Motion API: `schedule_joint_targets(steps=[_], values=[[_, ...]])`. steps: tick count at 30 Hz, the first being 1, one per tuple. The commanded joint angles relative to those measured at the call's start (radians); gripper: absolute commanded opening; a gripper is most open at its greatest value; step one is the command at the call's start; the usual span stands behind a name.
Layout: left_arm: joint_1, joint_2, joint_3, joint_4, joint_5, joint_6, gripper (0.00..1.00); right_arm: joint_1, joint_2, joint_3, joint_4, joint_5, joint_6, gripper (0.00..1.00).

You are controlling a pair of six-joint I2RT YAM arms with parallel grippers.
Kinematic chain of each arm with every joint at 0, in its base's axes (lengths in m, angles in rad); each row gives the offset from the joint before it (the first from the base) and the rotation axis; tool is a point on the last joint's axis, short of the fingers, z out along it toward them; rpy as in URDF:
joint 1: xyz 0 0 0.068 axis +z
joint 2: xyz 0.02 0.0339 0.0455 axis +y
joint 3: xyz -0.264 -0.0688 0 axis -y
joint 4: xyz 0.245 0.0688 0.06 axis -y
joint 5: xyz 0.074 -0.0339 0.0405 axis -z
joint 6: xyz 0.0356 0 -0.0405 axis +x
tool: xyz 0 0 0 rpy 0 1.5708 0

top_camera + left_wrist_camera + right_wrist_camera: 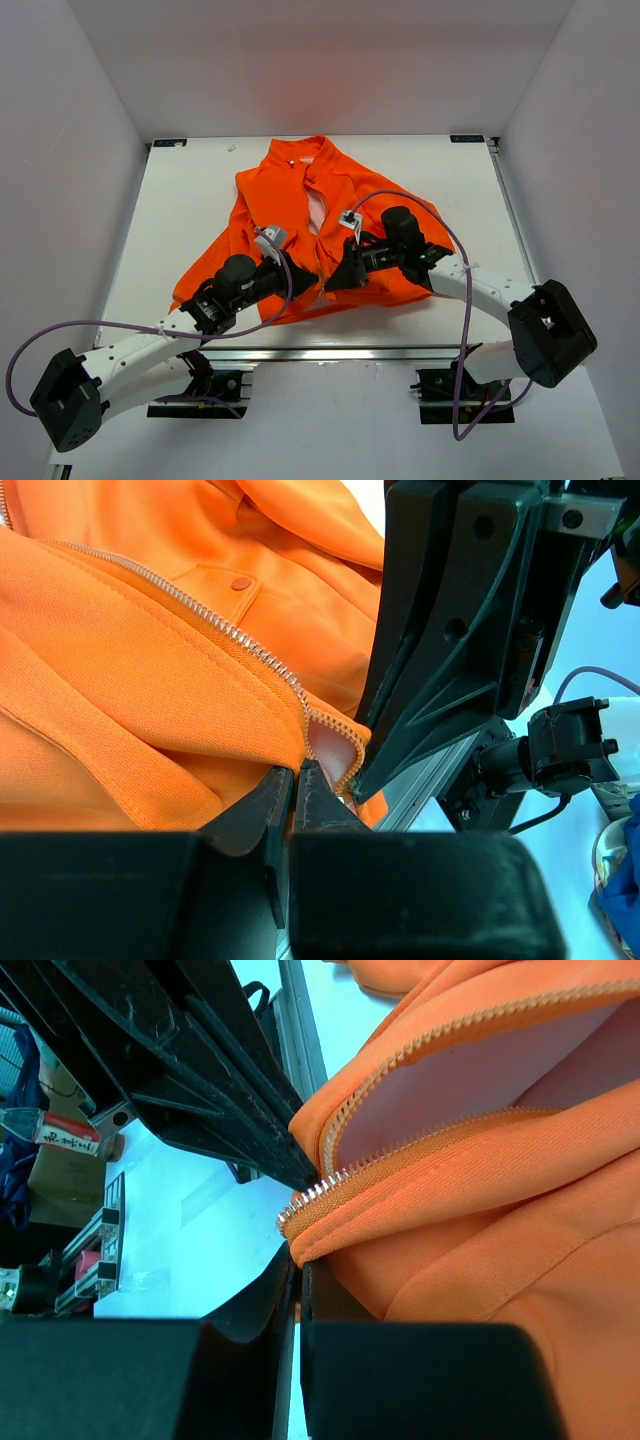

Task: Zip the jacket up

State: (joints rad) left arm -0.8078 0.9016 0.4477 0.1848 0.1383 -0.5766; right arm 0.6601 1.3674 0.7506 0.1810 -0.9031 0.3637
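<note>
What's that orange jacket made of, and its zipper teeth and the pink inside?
The jacket looks like soft matte cloth: a fine ribbed texture shows and it folds loosely. Its zipper teeth look metal, silvery and glinting. The lining seems smooth, thin pale pink fabric; the fibre can't be told.

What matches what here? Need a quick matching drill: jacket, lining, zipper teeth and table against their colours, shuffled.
Things:
1. jacket
2. lining
3. zipper teeth
4. table

Colours:
A. silver
B. white
C. orange
D. pale pink

Pairs: 1-C, 2-D, 3-A, 4-B
</note>
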Motion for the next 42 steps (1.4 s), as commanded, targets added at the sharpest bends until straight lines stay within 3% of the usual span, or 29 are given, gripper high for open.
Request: schedule_joint_targets(steps=[1, 20, 42], values=[[-0.007, -0.009, 0.003, 0.015, 0.020, -0.002, 0.00, -0.004, -0.022, 0.055, 0.032, -0.014, 0.003, 0.00], [-0.007, -0.061, 0.002, -0.024, -0.058, -0.022, 0.00, -0.004, -0.048, 0.024, -0.018, -0.080, -0.032, 0.00], [-0.005, -0.046, 0.000, -0.005, 0.001, -0.012, 0.00, -0.005, -0.005, 0.085, 0.044, -0.063, 0.027, 0.00]])
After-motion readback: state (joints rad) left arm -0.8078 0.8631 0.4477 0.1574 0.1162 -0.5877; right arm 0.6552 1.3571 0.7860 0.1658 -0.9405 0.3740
